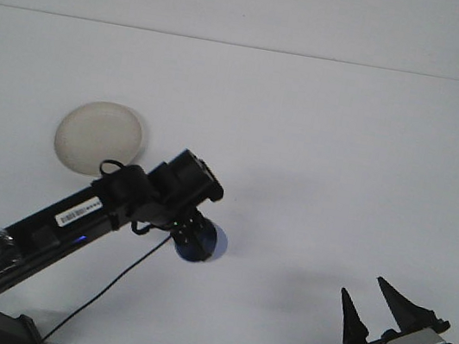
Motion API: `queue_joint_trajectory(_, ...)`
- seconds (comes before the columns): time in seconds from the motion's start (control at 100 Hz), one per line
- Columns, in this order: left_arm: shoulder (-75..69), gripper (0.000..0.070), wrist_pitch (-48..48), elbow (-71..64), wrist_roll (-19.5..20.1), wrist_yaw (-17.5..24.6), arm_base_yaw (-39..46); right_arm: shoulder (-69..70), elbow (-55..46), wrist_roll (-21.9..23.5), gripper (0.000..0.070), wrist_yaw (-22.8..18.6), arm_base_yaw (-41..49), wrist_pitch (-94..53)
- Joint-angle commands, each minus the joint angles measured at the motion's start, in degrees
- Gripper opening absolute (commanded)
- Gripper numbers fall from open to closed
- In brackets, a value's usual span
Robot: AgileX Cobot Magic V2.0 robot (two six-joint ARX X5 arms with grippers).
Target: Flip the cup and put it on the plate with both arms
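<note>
A plain white tabletop is seen filling nearly the whole view, evenly and brightly lit. A thin horizontal edge is seen near the top, and a pale wall is shown beyond it

The left gripper was mostly hidden under its own wrist housing, which also covered much of the blue cup. The arm overlapped the plate's lower right rim. The bottom edge cut off the right gripper's body.
</note>
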Motion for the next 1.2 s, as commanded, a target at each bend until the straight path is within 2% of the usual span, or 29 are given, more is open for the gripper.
queue_joint_trajectory(0.0, -1.2, 0.0006, -1.8, 5.2, 2.4, -2.1, 3.8, -0.2, 0.2, 0.3, 0.0443, -0.1, 0.5, 0.4)
queue_joint_trajectory(0.11, -1.5, 0.0006, -4.5, 10.2, 2.9, -4.3, 12.8, -0.2, 0.2, 0.3, 0.0443, 0.0, 0.5, 0.4)
queue_joint_trajectory(0.31, -0.5, 0.0006, -0.9, 11.6, 2.6, -4.5, 31.3, -0.2, 0.2, 1.3, 0.0443, 0.0, 0.5, 0.4)
queue_joint_trajectory(0.52, 6.1, 0.0006, 1.5, 11.6, 2.6, -4.5, 42.8, -0.2, 0.2, 1.9, 0.0443, 0.0, 0.5, 0.4)
queue_joint_trajectory(0.89, 20.9, 0.0007, 4.1, 11.7, 2.2, -4.5, 46.3, -0.2, 0.2, 1.9, 0.0443, 0.0, 0.5, 0.4)
queue_joint_trajectory(1.19, 24.2, 0.0008, 5.4, 11.7, 1.2, -4.5, 46.3, -0.2, 0.2, 1.9, 0.0443, 0.0, 0.5, 0.4)
